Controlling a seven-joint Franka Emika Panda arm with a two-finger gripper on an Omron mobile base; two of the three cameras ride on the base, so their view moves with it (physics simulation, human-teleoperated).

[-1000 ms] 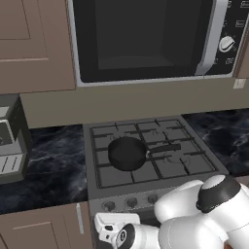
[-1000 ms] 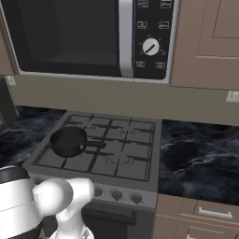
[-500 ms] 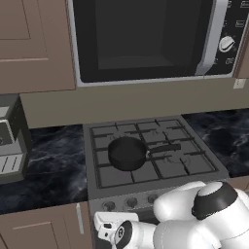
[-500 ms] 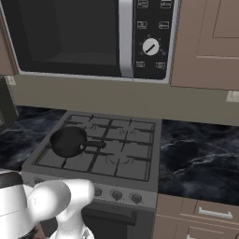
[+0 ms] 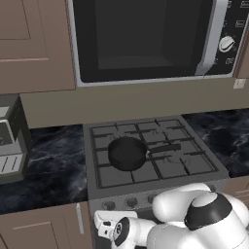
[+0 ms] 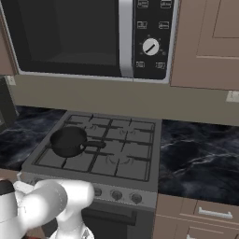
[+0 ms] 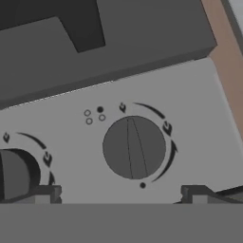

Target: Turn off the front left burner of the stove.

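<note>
The dark grey square front left burner (image 5: 115,176) is sitting at the grey metal stove (image 5: 151,160)'s near-left corner. Below it, the hand (image 7: 121,193) is facing a round grey knob (image 7: 134,147), fingers spread wide, gripping nothing.

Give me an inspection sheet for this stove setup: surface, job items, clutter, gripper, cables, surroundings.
Surface: dark marbled counter on both sides of the stove.
Job items: front left burner covered by the pan, no flame visible; a knob on the front panel sits centred in the hand view, ridge near upright, the next knob at the picture's left edge.
Clutter: black pan on the grate, over the front left burner.
Gripper: gripper open, fingers apart either side of the centred knob, no contact visible.
Cables: nothing seen.
Surroundings: microwave above, brown cabinets, coffee machine on the left counter.
</note>
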